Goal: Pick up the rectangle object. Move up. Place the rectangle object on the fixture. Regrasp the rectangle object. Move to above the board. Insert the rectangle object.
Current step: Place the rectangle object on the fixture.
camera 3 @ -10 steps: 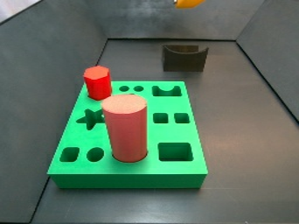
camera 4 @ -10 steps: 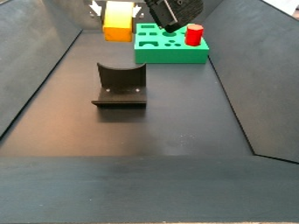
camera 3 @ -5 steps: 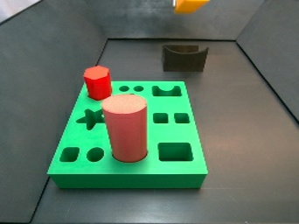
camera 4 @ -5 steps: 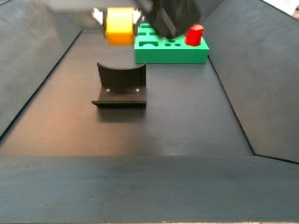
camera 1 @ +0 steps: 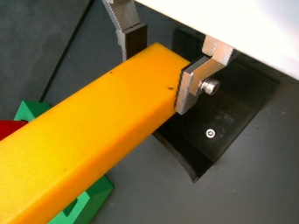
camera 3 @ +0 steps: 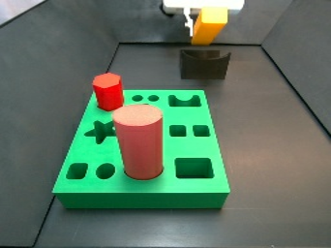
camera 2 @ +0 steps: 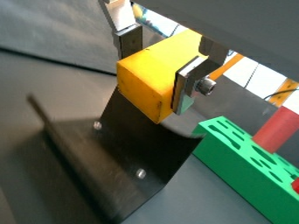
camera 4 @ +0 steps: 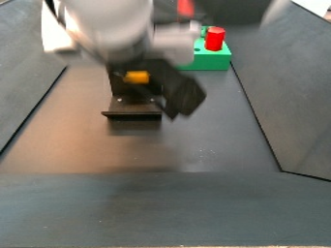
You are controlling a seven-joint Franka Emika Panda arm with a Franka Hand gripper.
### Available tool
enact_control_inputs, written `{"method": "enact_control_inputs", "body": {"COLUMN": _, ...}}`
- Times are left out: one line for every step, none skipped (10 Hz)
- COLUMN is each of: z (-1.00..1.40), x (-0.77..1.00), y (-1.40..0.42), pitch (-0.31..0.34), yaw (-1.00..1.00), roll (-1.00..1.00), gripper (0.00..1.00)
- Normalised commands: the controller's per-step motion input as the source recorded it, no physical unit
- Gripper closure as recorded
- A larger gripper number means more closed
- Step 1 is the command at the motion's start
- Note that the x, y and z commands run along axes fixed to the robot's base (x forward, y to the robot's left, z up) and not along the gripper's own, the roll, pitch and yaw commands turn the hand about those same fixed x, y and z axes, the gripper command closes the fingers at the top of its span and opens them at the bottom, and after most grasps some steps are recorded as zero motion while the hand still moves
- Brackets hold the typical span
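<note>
1. Gripper (camera 1: 163, 54): clamped on the rectangle object (camera 1: 93, 122), silver fingers (camera 1: 197, 74) pressing its two opposite side faces near one end; the rest of the block sticks out free. In a side view the gripper (camera 3: 204, 14) sits at 12 o'clock of the scene, directly above the fixture (camera 3: 204, 64).
2. Board (camera 3: 143, 145): green, well apart from the fixture toward 6–7 o'clock in that side view, carrying the red cylinder (camera 3: 137, 142) and red hex peg (camera 3: 107, 91). Not part of this step; keep clear of it.
3. Rectangle object, in a side view (camera 3: 210, 24): hangs just over the fixture, no contact visible yet. My read: the step in hand is placing it on the fixture.
4. Fixture (camera 2: 111, 162): dark L-bracket, right under the block's end (camera 2: 152, 79) in both wrist views. Other side view is motion-blurred; seating can't be checked there.
5. To do it well:
   - centre the block over the notch before the last bit of descent
   - keep its long axis square to the bracket, no yaw
   - come down slowly until it rests, and only then let go
6. Risk: the grip is near one end, so the free length could tip when released if it is not fully supported.
</note>
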Motion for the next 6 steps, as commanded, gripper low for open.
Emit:
{"method": "enact_control_inputs", "body": {"z": -1.00, "x": 0.16, "y": 0.10, "pitch": 0.031, "yaw": -0.14, "roll": -0.46, "gripper": 1.00}}
{"method": "enact_control_inputs", "body": {"z": -1.00, "x": 0.17, "y": 0.10, "pitch": 0.022, "yaw": -0.12, "roll": -0.31, "gripper": 1.00}}
{"method": "enact_control_inputs", "body": {"z": -1.00, "x": 0.18, "y": 0.11, "pitch": 0.007, "yaw": -0.11, "roll": -0.20, "gripper": 1.00}}
{"method": "enact_control_inputs", "body": {"z": -0.87, "x": 0.16, "y": 0.09, "pitch": -0.004, "yaw": -0.10, "roll": -0.18, "gripper": 1.00}}
{"method": "enact_control_inputs", "body": {"z": -0.61, "x": 0.12, "y": 0.07, "pitch": -0.023, "yaw": -0.08, "roll": -0.15, "gripper": 1.00}}
{"method": "enact_control_inputs", "body": {"z": -0.50, "x": 0.09, "y": 0.06, "pitch": -0.027, "yaw": -0.07, "roll": -0.11, "gripper": 1.00}}
